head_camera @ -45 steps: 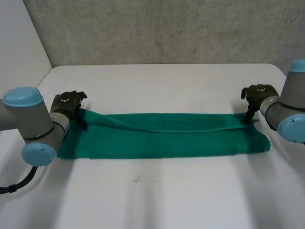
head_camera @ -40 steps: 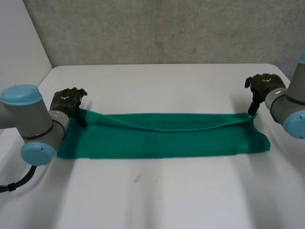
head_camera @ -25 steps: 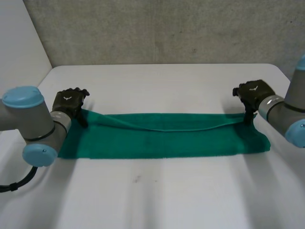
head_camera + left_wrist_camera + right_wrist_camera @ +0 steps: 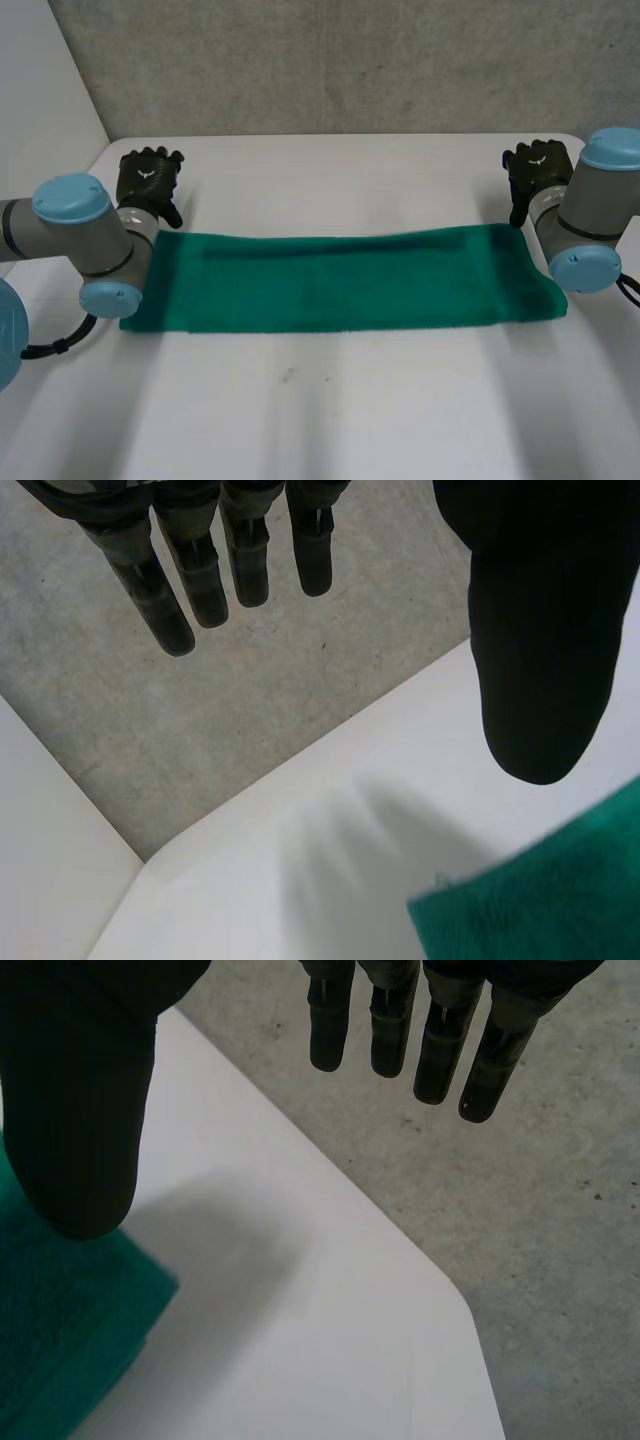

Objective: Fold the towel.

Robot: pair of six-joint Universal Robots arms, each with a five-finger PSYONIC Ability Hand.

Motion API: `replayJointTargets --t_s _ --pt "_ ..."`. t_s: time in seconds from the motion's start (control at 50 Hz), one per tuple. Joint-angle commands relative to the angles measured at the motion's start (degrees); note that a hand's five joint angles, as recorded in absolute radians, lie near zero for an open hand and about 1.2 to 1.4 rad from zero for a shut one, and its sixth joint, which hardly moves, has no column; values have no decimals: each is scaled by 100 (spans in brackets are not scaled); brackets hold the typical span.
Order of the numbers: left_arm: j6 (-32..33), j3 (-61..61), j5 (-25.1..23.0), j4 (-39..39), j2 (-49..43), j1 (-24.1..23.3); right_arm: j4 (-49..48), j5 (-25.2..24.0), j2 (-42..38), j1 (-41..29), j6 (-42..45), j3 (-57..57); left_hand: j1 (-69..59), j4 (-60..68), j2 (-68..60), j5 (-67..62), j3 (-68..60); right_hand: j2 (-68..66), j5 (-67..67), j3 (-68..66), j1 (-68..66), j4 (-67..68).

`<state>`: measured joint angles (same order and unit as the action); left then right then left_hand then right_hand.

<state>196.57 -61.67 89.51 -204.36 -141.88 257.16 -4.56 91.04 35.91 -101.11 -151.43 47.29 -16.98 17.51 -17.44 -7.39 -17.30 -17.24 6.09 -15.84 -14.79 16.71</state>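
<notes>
A green towel point(image 4: 340, 280) lies flat on the white table point(image 4: 340, 400) as a long folded strip running left to right. My left hand point(image 4: 148, 182) hovers just beyond the strip's far left corner, open, with straight fingers point(image 4: 200, 570) and thumb point(image 4: 535, 650) holding nothing; that corner of the towel point(image 4: 550, 900) lies below the thumb. My right hand point(image 4: 536, 170) hangs beyond the far right corner, also open, fingers point(image 4: 440, 1040) and thumb point(image 4: 80, 1110) spread apart above the towel's corner point(image 4: 60, 1330).
A grey wall point(image 4: 340, 60) rises behind the table's far edge. The table's left edge meets a white side panel point(image 4: 40, 100). Bare tabletop lies in front of the towel.
Both hands let go of the towel's far edge and rose back beyond it. The lifted, creased far edge now lies flat, and the strip looks wider and smoother.
</notes>
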Motion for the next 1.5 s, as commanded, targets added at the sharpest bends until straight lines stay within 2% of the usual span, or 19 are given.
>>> replayJointTargets --t_s 0.02,0.16,0.22,0.4,0.52,0.58,0.6,0.62,0.66,0.82,0.98,1.1,1.16,1.18,1.2,1.34,1.44,1.48,1.5 --pt "-57 -531 -4 1 371 -26 218 -148 425 38 -97 570 -349 296 -304 -309 -318 -58 173 -198 -303 111" --pt "-66 -1626 -21 45 1195 -26 860 -693 1208 91 -44 1669 169 -222 214 209 200 -58 173 -198 -303 111" --pt "-66 -2197 -47 54 1617 18 808 -1132 1910 222 -18 2775 307 -360 352 347 338 -125 240 -265 -370 178" --pt "-75 -2825 -83 54 2076 18 386 -1265 2192 671 175 3716 357 -410 403 398 389 -1399 1515 -1539 -1645 1453" --pt "-83 -3036 -74 54 2208 -52 377 -1256 2157 803 237 3849 357 -410 403 398 389 -1538 1654 -1678 -1783 1592" --pt "-83 -3044 -65 54 2226 -96 316 -1256 2157 891 272 3963 357 -411 403 398 389 -3664 3780 -3804 -3910 3718" --pt "-83 -3044 -65 54 2226 -105 315 -1256 2157 891 272 3963 374 -427 419 414 406 -3674 3790 -3814 -3920 3728" --pt "-83 -3044 -65 54 2226 -96 298 -1238 2148 952 272 3981 374 -427 419 415 406 -5573 5688 -5713 -5818 5626" --pt "-83 -3053 -56 54 2226 -96 307 -1221 2148 987 272 3990 374 -427 419 415 406 -6241 6357 -6381 -6487 6295" --pt "-83 -3185 -65 63 2296 -52 289 -1238 2174 1568 307 4060 374 -427 419 414 406 -6276 6391 -6416 -6521 6329" --pt "-83 -3492 -65 98 2595 -34 298 -975 2666 2437 1386 4069 391 -444 436 431 423 -6276 6391 -6416 -6521 6329" --pt "-83 -3677 -74 309 2841 -43 315 -939 2790 2455 1793 3990 576 -629 621 616 607 -6276 6391 -6416 -6521 6329" --pt "-92 -3695 -65 432 2929 -61 289 -1010 3307 1607 1653 3823 626 -679 672 667 658 -6276 6391 -6416 -6521 6329" --pt "-92 -3695 -65 432 2929 -61 289 -1010 3308 1603 1652 3823 626 -680 672 667 658 -6276 6391 -6416 -6521 6329" --pt "-110 -3695 -65 458 2946 -61 280 -1027 3343 924 1504 3614 626 -680 672 667 658 -6276 6391 -6416 -6521 6329" --pt "-549 -3695 -56 608 3377 -96 254 -1387 3308 -742 1265 3103 694 -747 739 734 725 -6276 6391 -6416 -6521 6329" --pt "-848 -3695 -74 730 3596 -114 219 -1845 2895 -1737 1292 2777 694 -747 739 734 725 -6276 6391 -6416 -6521 6329" --pt "-883 -3695 -74 766 3623 -122 192 -2256 2248 -2637 1318 2384 694 -747 739 734 725 -6276 6391 -6416 -6521 6329" --pt "-892 -3695 -74 792 3632 -140 201 -2310 2114 -2755 1318 2320 694 -747 739 734 725 -6276 6391 -6416 -6521 6329"
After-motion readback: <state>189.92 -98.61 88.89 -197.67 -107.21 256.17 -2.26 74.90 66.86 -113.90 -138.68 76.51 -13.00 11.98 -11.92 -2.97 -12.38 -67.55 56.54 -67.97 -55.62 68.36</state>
